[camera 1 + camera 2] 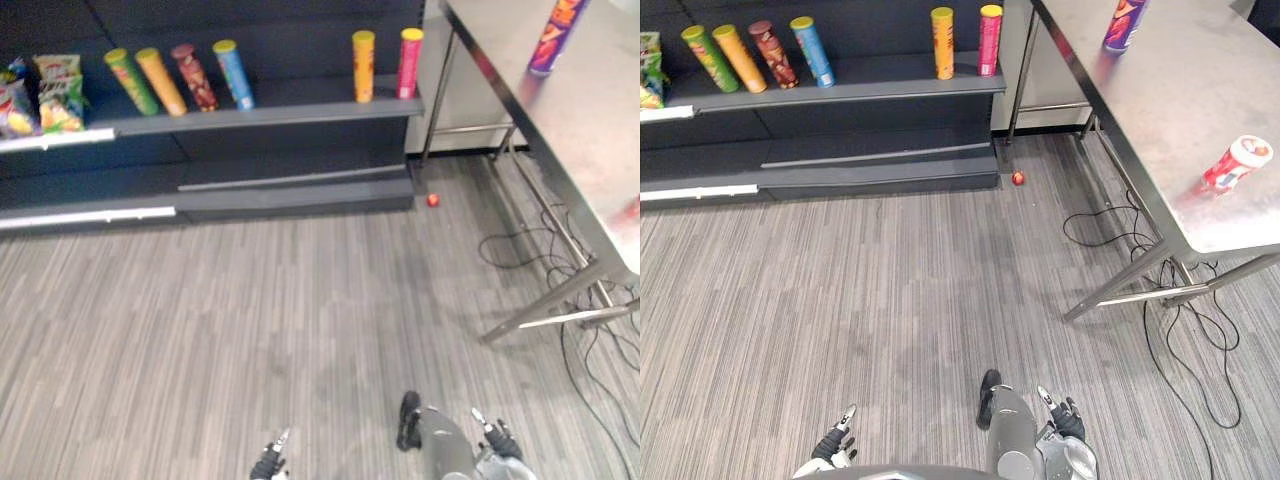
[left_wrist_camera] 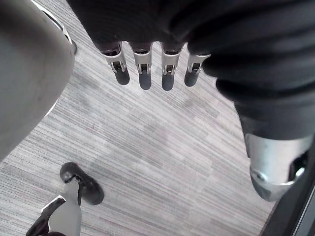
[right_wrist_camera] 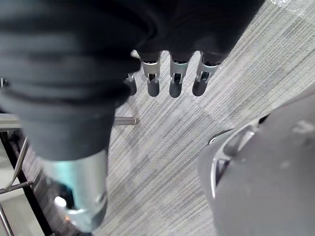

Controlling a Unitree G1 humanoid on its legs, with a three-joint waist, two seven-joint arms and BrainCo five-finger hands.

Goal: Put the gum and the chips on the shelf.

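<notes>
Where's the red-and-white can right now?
In the right eye view, the red-and-white can sits on the steel table at the robot's right, near its front corner, well nearer than the purple can.

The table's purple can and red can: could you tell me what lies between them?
Nothing: the right eye view shows bare tabletop between the purple can and the red can.

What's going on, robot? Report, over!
Left hand, right hand open, empty. Purple chips can and red can on table, not on shelf. Gum not made out. Small red thing on floor by shelf.
</notes>
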